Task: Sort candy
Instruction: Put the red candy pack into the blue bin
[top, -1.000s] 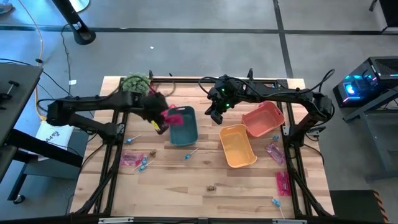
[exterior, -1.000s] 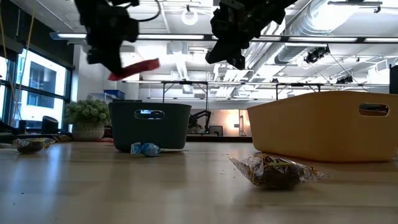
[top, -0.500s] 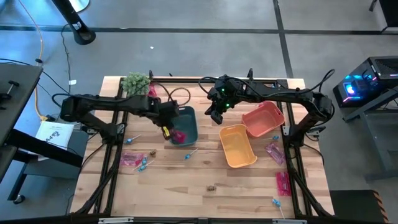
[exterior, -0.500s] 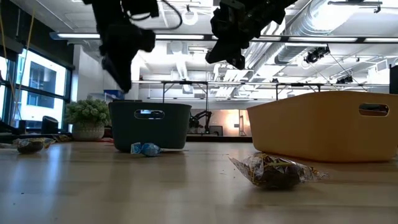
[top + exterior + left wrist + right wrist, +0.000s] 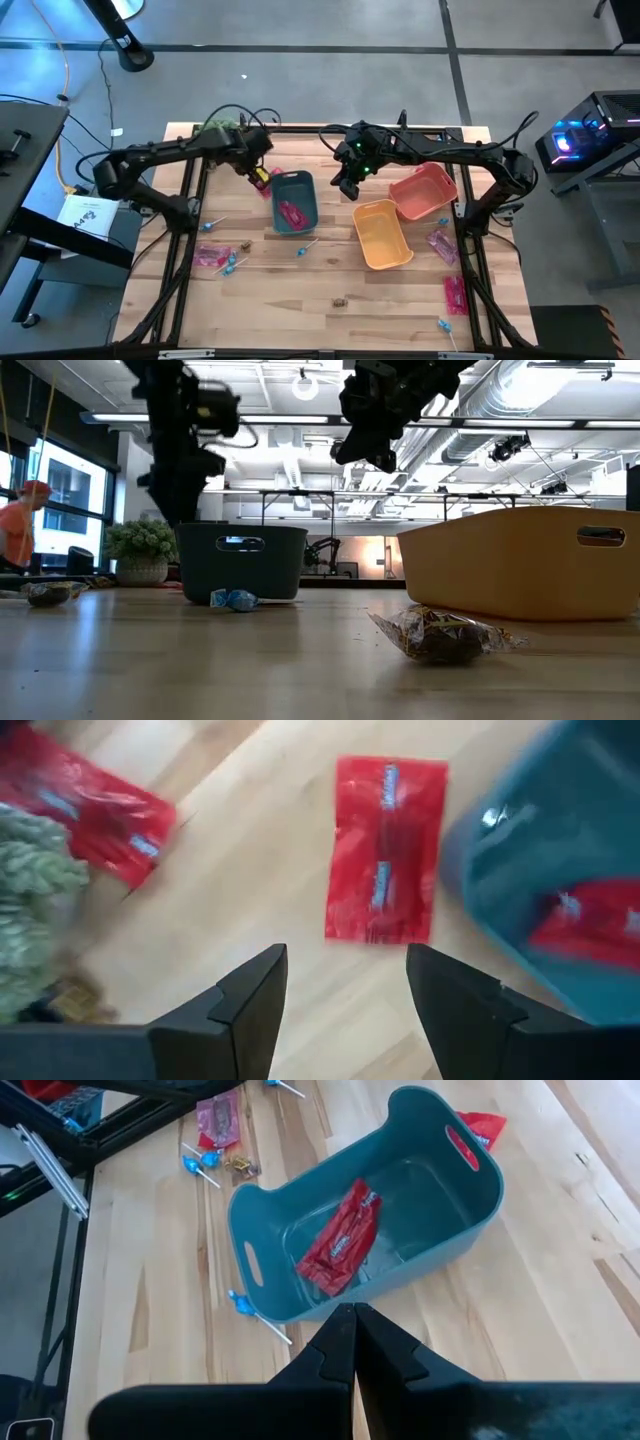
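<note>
My left gripper [image 5: 260, 180] is open and empty, hovering beside the far left corner of the grey-blue bin [image 5: 296, 200]. Below its fingers a flat red packet [image 5: 385, 850] lies on the table next to the bin; another red packet [image 5: 90, 805] lies by the green plant ball [image 5: 220, 130]. One red packet [image 5: 340, 1240] lies flat in the bin. My right gripper [image 5: 347, 187] is shut and empty, held above the table between the grey-blue bin and the yellow bin [image 5: 383, 233].
The orange bin [image 5: 424, 192] stands beside the yellow bin. Red packets [image 5: 212, 257], blue lollipops [image 5: 232, 265] and a brown piece [image 5: 341, 300] lie at the near left and middle. More packets [image 5: 441, 243] lie along the right edge. A person [image 5: 20, 525] shows in the room behind.
My left gripper carried a red packet over the grey-blue bin, dipped toward it and let go. The packet now lies in the bin. The gripper has then drawn back toward the table's far left, to beside the bin's corner.
</note>
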Robot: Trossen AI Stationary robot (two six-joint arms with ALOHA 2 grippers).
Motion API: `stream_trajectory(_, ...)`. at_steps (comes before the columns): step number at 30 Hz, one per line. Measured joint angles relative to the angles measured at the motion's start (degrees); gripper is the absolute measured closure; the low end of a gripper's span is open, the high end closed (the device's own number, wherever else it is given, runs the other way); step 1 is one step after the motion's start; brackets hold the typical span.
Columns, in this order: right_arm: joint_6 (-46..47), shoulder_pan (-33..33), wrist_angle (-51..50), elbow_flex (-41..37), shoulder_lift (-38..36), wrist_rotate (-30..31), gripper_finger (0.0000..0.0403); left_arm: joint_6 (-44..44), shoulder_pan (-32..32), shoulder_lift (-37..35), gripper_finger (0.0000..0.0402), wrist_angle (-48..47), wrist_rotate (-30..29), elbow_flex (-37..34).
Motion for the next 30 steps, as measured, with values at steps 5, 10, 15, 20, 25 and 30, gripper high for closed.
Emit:
stream_trajectory(5,0.0,0.1,-0.26,0.0,0.0,0.0,0.0402,-2.53,5.43,0.62,0.0199,10.95,11.05,-6.89)
stream_trajectory(10,0.0,0.1,-0.24,0.0,0.0,0.0,0.0402,-5.01,5.87,0.9,0.0199,15.12,11.95,-10.66)
stream_trajectory(15,0.0,0.1,-0.21,0.0,0.0,0.0,0.0402,-7.91,5.87,0.88,0.0199,17.87,11.04,-13.96)
stream_trajectory(20,0.02,0.1,-0.2,0.0,0.0,0.0,0.0402,-10.31,5.13,0.88,0.0199,21.42,10.73,-17.07)
stream_trajectory(25,0.0,0.1,-0.17,0.0,0.0,-0.02,0.0402,-11.64,3.14,1.27,0.0199,22.74,6.54,-18.94)
stream_trajectory(30,0.02,0.1,0.28,0.0,0.0,-0.02,0.0402,-12.99,1.17,1.58,0.0201,29.13,3.76,-20.1)
